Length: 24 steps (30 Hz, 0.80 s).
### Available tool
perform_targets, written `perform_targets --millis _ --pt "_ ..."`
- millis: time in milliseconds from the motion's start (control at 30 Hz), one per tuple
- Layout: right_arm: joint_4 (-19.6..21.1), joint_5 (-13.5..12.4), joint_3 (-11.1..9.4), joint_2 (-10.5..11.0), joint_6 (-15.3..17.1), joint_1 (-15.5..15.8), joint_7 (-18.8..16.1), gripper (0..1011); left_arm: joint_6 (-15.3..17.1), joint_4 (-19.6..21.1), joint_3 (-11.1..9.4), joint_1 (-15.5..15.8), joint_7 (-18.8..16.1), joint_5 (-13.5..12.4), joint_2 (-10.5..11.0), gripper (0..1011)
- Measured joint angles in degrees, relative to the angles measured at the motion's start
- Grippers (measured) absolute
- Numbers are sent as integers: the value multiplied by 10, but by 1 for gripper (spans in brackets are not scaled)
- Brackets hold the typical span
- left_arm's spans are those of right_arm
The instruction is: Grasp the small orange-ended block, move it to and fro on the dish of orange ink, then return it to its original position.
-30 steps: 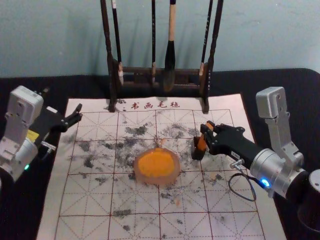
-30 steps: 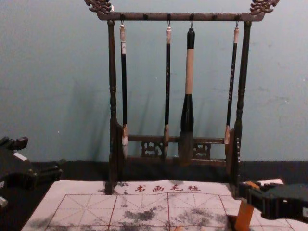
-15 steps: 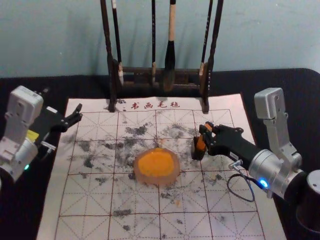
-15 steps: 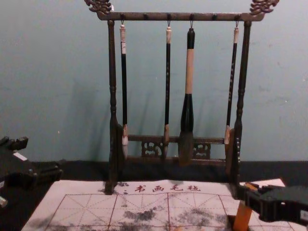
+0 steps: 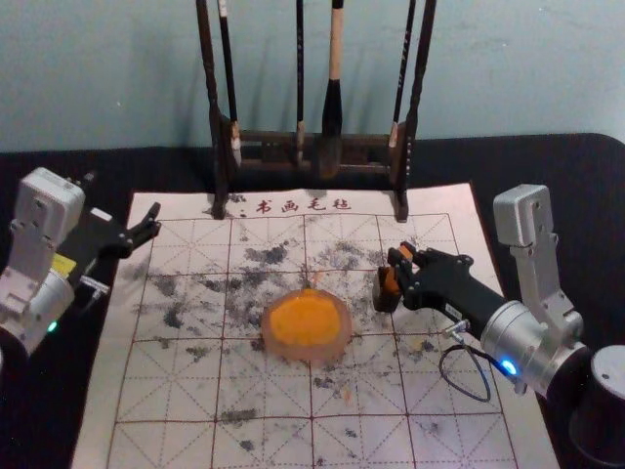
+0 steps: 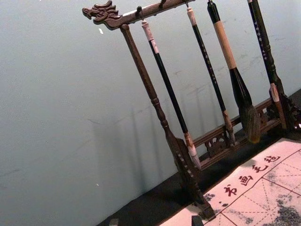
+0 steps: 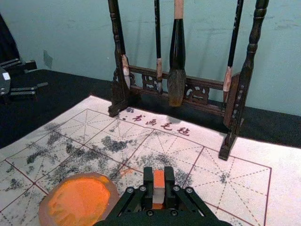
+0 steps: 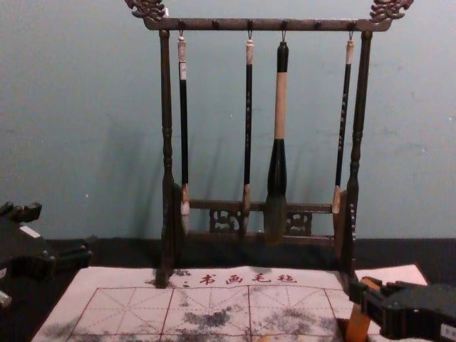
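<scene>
In the head view my right gripper (image 5: 399,271) is closed around the upper part of the orange block (image 5: 392,283), right of the ink dish (image 5: 307,323). A dark piece (image 5: 386,298) stands at the block's lower end; whether they touch is unclear. The right wrist view has the block (image 7: 159,180), orange and white, pinched between the fingertips of the right gripper (image 7: 159,189), with the dish (image 7: 79,200) beside it. My left gripper (image 5: 123,196) is parked open at the mat's far left side; its fingertips (image 6: 197,220) edge into the left wrist view.
Behind the work a dark wooden rack (image 5: 217,147) holds several hanging brushes, the thickest one (image 5: 332,117) near its middle. The white gridded mat (image 5: 264,391), stained with black ink, lies under the dish on a black cloth (image 5: 586,215).
My right gripper and its forearm have shifted slightly left and down, the block's top moving along between the fingers. The left arm and the dish have stayed still.
</scene>
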State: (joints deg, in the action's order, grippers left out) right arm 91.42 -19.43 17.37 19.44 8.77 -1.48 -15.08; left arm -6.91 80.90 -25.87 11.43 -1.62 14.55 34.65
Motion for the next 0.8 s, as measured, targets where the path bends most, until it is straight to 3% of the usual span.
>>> perform_targets --millis 800 --pt "-5 14 -5 -17 1 10 7 131 0 0 0 0 0 0 0 1001"
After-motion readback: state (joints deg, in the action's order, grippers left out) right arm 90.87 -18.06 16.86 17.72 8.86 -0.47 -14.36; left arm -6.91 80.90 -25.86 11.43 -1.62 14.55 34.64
